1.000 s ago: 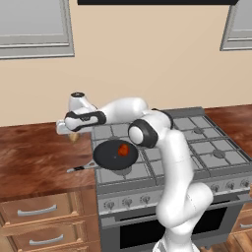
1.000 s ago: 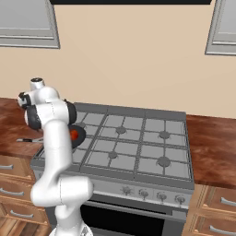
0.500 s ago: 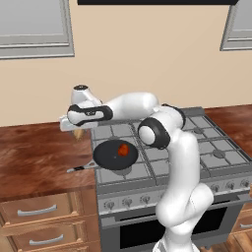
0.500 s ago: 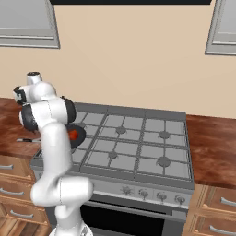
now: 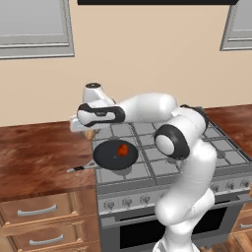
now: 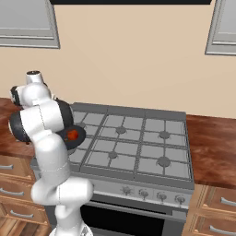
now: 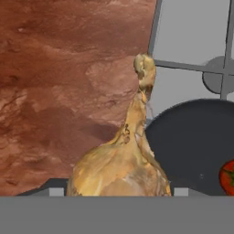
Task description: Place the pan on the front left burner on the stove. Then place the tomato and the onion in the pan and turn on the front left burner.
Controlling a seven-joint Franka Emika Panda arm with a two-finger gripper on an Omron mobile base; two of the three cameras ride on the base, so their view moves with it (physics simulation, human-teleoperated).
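Note:
The black pan (image 5: 114, 155) sits on the stove (image 5: 147, 170) at its front left, covering the front left burner, with its handle (image 5: 81, 168) pointing out over the counter. The red tomato (image 5: 123, 149) lies inside it, seen also in the right base view as the tomato (image 6: 72, 134) and in the hand view as the tomato (image 7: 227, 177). My gripper (image 5: 86, 129) is shut on the tan onion (image 5: 90, 133) and hovers just left of and behind the pan. The hand view looks down the onion (image 7: 123, 160), whose tip points at the counter beside the pan's rim (image 7: 183, 132).
Brown wooden counter (image 5: 39, 157) lies to the left of the stove, with drawers (image 5: 37, 211) below. A row of knobs (image 5: 128, 201) runs along the stove front. A smaller burner cap (image 7: 218, 75) sits behind the pan. My own arm (image 6: 44, 124) blocks much of the pan in the right base view.
The hand holding the onion has risen off the counter and shifted right toward the pan. Pan and tomato have stayed put.

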